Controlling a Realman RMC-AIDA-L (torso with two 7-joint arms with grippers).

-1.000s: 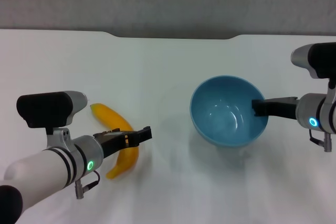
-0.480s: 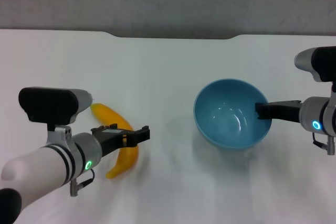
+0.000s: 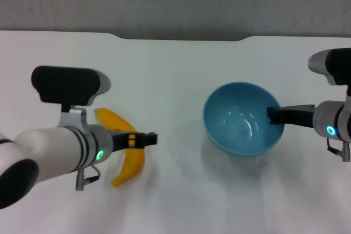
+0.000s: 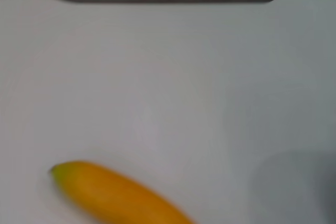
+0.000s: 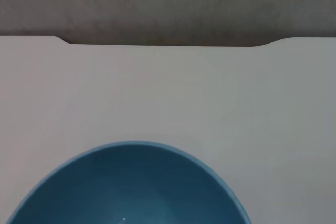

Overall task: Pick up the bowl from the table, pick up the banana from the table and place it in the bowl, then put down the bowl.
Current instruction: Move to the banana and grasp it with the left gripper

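Banana (image 3: 127, 153) lies on counter (image 3: 175, 80), well left of bowl (image 3: 241, 118). My left gripper (image 3: 143, 140) hovers over banana; can't tell its fingers. Right gripper (image 3: 273, 114) pinches bowl's rim. Risk: thin rim grip, bowl slips.

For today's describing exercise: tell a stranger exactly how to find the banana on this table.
Start at the white table with the notch in its far edge. On its left side, under the left gripper, lies the banana. It is curved and yellow-orange with a greenish tip, unlike the round blue bowl at the right gripper.
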